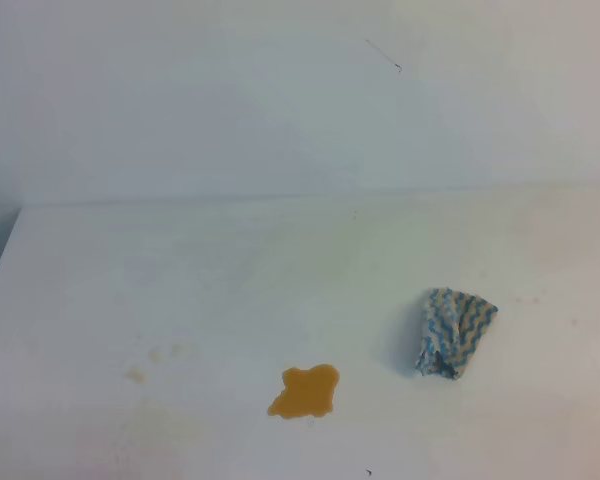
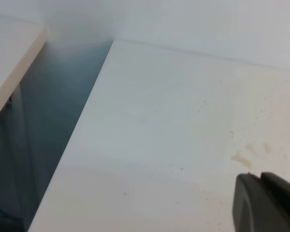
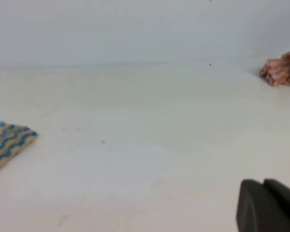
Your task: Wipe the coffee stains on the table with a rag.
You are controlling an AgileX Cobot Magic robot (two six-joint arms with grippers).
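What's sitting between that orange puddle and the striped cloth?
Nothing: the high view shows only bare white table between the coffee stain and the rag.

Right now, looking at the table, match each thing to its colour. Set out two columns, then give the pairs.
Things:
1. stain
2. rag
3. table
4. crumpled cloth

Colours:
A. white
B. pink and white
C. orange-brown
D. blue and cream wavy stripes

Pairs: 1-C, 2-D, 3-A, 4-B
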